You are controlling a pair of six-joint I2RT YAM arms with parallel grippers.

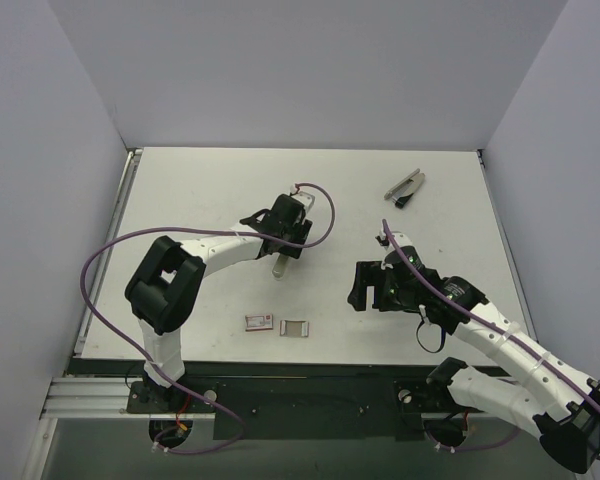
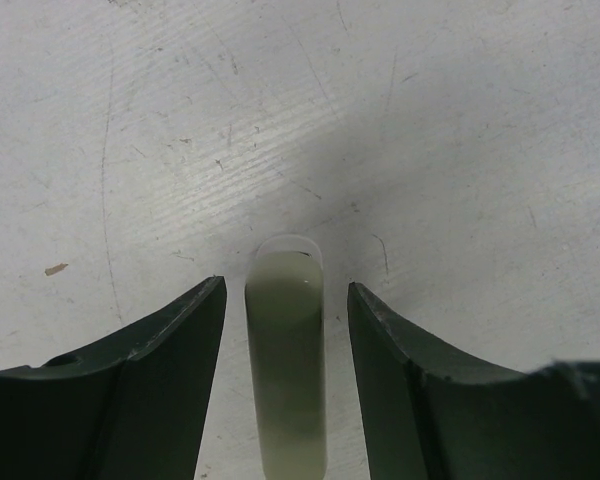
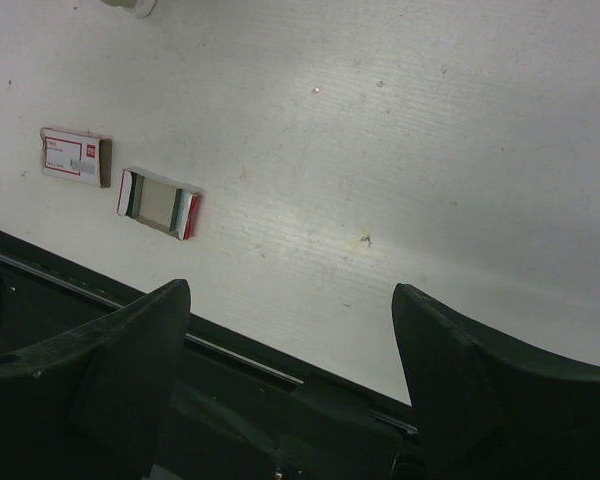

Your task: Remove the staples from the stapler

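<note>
stapler shell (image 2: 285, 370) blurred, near end cropped

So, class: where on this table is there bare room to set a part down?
Free: the far strip behind the left gripper, left of the metal inner bar. Crowded: near middle, red-and-white box beside open tray, right gripper close by.

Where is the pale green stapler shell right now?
The pale green shell lies on the table near its middle, between the open jaws of the left gripper, with a gap on each side in the left wrist view.
</note>
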